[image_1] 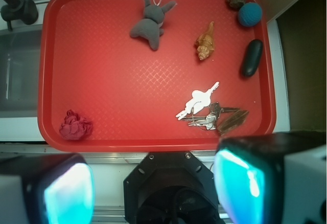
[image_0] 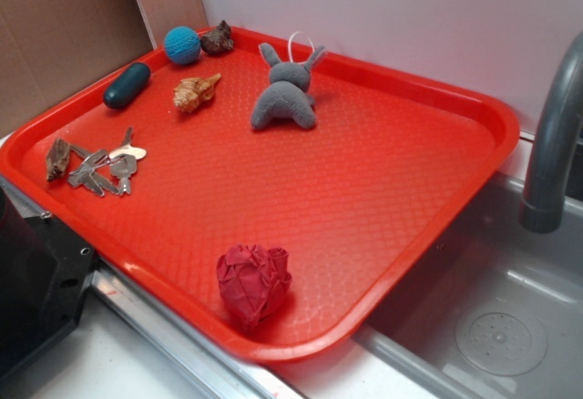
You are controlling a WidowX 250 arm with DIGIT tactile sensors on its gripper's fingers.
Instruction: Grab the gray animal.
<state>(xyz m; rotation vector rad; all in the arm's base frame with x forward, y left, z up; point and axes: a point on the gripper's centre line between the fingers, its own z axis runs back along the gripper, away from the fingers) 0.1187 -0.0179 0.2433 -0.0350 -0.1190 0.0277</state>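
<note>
Lying toward twelve o'clock on the red tray (image_1: pixel 153 106) in the wrist view, the gray animal (image_1: pixel 150 20) has its ears and white loop pointing at the far rim; the gripper (image_1: pixel 153 188) hangs at six o'clock off the tray, its fingers (image_1: pixel 240 183) spread wide apart and empty; a tan seashell (image_1: pixel 205 41) sits at the rabbit's three o'clock, with a blue ball (image_1: pixel 249 14) beyond and keys (image_1: pixel 199 101) toward five.
</note>
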